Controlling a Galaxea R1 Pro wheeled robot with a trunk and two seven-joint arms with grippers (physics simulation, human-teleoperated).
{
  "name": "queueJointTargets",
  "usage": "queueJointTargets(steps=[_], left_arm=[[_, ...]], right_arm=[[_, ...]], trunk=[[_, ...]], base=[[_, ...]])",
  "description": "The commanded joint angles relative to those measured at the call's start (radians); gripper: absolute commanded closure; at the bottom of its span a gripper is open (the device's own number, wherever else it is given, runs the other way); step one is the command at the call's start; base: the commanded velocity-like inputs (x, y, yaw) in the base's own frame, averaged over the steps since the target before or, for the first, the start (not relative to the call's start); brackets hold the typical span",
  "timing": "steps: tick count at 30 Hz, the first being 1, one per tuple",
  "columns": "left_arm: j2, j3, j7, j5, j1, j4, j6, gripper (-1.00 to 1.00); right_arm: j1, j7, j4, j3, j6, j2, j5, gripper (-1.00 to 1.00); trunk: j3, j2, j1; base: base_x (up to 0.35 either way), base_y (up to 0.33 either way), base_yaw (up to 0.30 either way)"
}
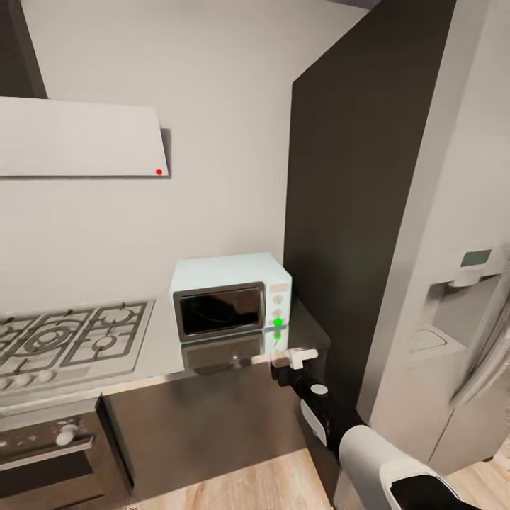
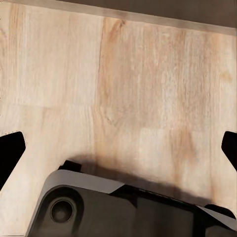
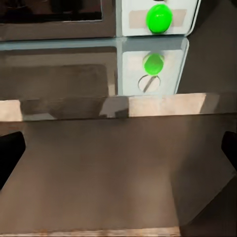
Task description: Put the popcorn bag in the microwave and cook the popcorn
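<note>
Head view: the microwave (image 1: 230,297) is seen standing on the desk (image 1: 159,350), close against the wall, with its dark glass door shut and a cream panel at its 3 o'clock side. A bright green knob (image 1: 278,322) is lit low on that panel, and two pale knobs are stacked above it. The microwave's front is mirrored in the glossy desk top. The popcorn bag cannot be made out; whether it lies behind the dark door glass cannot be told.

At 9 o'clock from the microwave a gas hob (image 1: 67,338) is set into the desk, and a black oven (image 1: 49,453) with a silver knob is built in beneath it. A slanted white hood (image 1: 81,138) with a small red dot is mounted at 11 o'clock. A tall dark panel (image 1: 347,205) rises at 3 o'clock, just beside the microwave, and a grey fridge (image 1: 446,304) stands beyond it.

The right tool (image 1: 296,358) is held at 5 o'clock from the microwave, near the desk's front edge, below the green knob. In the right wrist view its fingers (image 3: 11,155) are spread wide at the picture's sides and nothing is held between them; the green knob and its reflection are faced.

In the left wrist view the left tool (image 2: 118,153) is likewise spread wide and nothing is gripped; a wooden floor (image 2: 123,84) and part of the robot's dark base (image 2: 113,207) are seen beyond it.
</note>
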Motion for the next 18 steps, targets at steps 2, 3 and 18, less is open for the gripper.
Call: queueJointTargets(steps=[2,3,18], left_arm=[[-0.001,0.007,-0.007,0.002,-0.001,0.001,-0.002,-1.0],[-0.001,0.007,-0.007,0.002,-0.001,0.001,-0.002,-1.0],[-0.001,0.006,-0.007,0.002,0.001,0.001,-0.002,-1.0]], right_arm=[[0.017,0.001,0.001,0.0,-0.003,0.001,0.005,-1.0],[0.025,0.0,0.001,0.001,-0.003,0.001,0.005,-1.0],[0.202,-0.008,0.018,0.002,-0.001,-0.019,0.006,-1.0]], trunk=[[0.0,-0.001,0.0],[0.0,-0.001,0.0],[0.0,-0.001,0.0]], base=[[-0.342,0.0,0.0],[-0.342,0.0,0.0],[-0.34,0.0,0.0]])
